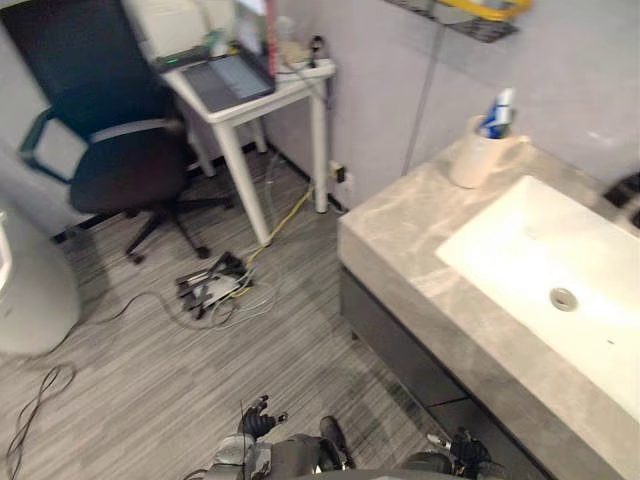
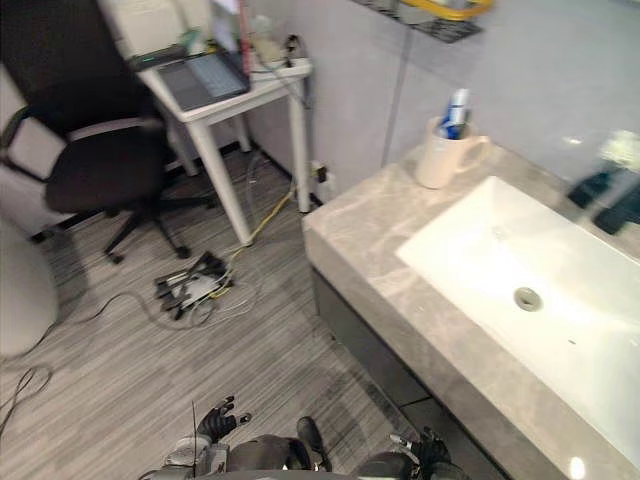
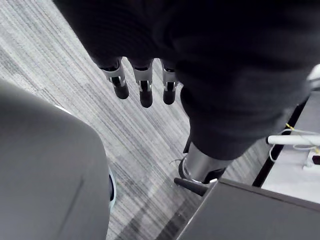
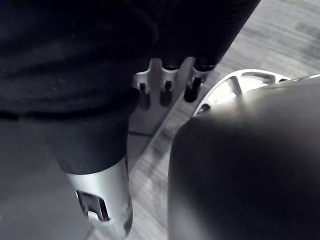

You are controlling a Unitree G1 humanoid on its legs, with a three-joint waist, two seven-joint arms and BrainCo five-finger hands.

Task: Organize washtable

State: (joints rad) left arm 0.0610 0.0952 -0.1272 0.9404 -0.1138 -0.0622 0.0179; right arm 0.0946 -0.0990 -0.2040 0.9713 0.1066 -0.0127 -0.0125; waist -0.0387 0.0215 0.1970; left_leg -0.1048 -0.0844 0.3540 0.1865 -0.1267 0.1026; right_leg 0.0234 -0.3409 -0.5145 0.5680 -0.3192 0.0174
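A grey marble washtable (image 1: 400,235) with a white sink (image 1: 530,245) fills the right side. At its back left corner stands a cream mug (image 1: 474,156) holding a blue and white tube (image 1: 498,112). A dark object (image 1: 625,192) lies at the counter's far right edge, too cut off to identify. My left hand (image 1: 258,420) hangs low over the floor, well short of the counter; its fingers (image 3: 145,90) are straight and hold nothing. Near the cabinet front, my right hand (image 1: 462,450) also hangs low, with relaxed, empty fingers (image 4: 167,90).
A dark office chair (image 1: 120,150) and a white side table (image 1: 250,100) with a laptop stand at the back left. Tangled cables and a power strip (image 1: 212,285) lie on the wooden floor. A wall shelf (image 1: 470,15) holds something yellow. A grey rounded object (image 1: 30,290) sits far left.
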